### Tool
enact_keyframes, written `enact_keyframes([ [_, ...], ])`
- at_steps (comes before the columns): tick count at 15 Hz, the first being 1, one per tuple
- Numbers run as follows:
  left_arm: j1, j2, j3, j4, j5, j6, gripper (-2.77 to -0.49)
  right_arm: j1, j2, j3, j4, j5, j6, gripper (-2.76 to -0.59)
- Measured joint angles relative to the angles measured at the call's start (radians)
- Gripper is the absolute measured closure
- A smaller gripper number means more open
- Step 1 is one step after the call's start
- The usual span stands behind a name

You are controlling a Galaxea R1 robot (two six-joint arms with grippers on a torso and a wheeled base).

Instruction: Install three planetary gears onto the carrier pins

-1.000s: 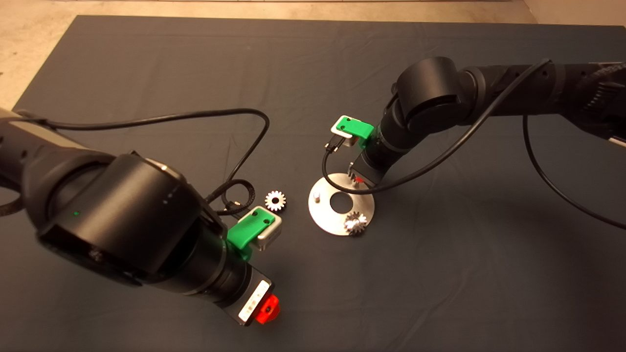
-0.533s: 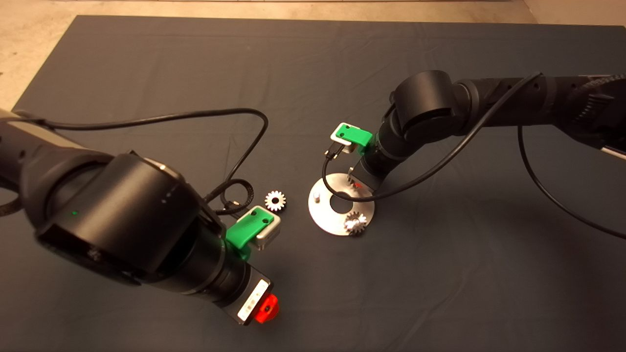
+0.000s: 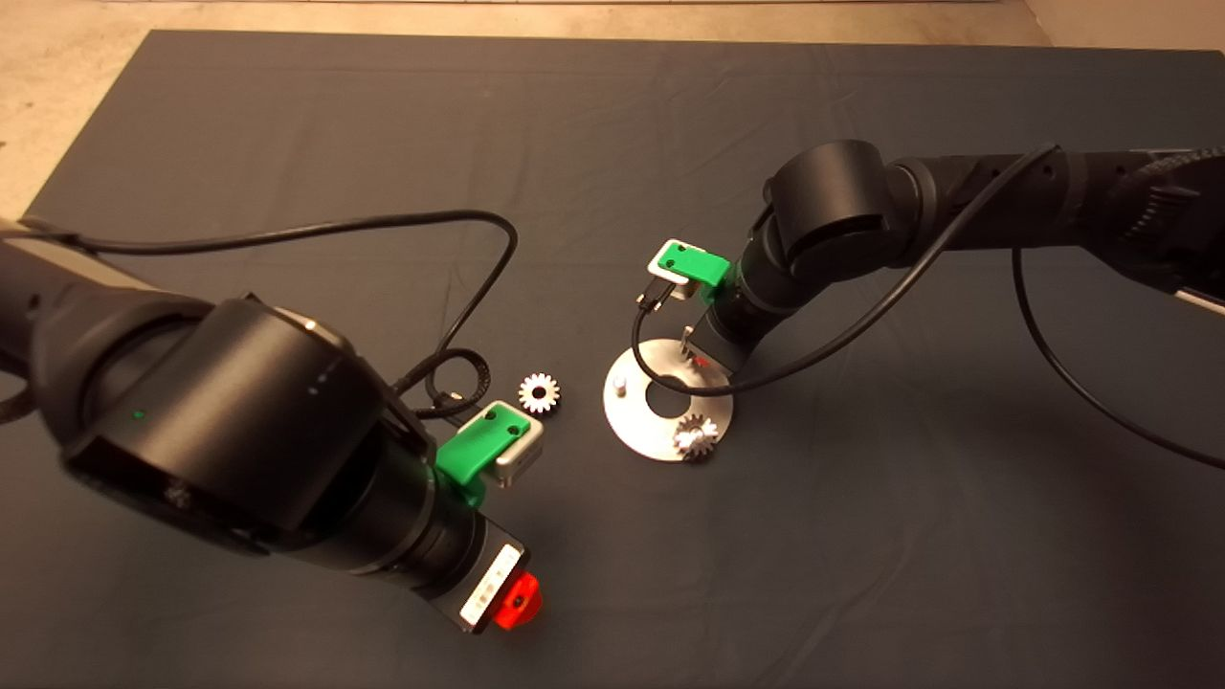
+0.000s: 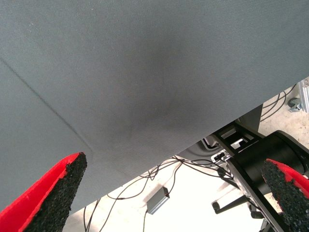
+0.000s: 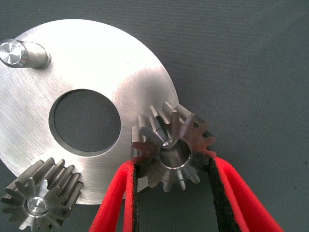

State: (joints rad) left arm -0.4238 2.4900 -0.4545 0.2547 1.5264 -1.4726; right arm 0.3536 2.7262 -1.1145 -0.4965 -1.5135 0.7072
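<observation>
Right gripper over rim of carrier disc, red fingers clamped on 1 planetary gear, gear held above a pin there. 2nd gear seated on pin at near rim. 3rd pin bare. 3rd gear loose on mat, just beside disc. Left gripper spread wide, nothing held, hovering near mat's front edge, well apart from disc.
</observation>
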Motion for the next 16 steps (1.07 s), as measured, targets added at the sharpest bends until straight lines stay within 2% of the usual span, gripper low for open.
enact_keyframes([
  [16, 0.000, -0.003, 0.000, 0.000, 0.000, 0.000, -2.64, -0.022, 0.000, 0.010, -0.017, -0.007, 0.000, -0.81],
])
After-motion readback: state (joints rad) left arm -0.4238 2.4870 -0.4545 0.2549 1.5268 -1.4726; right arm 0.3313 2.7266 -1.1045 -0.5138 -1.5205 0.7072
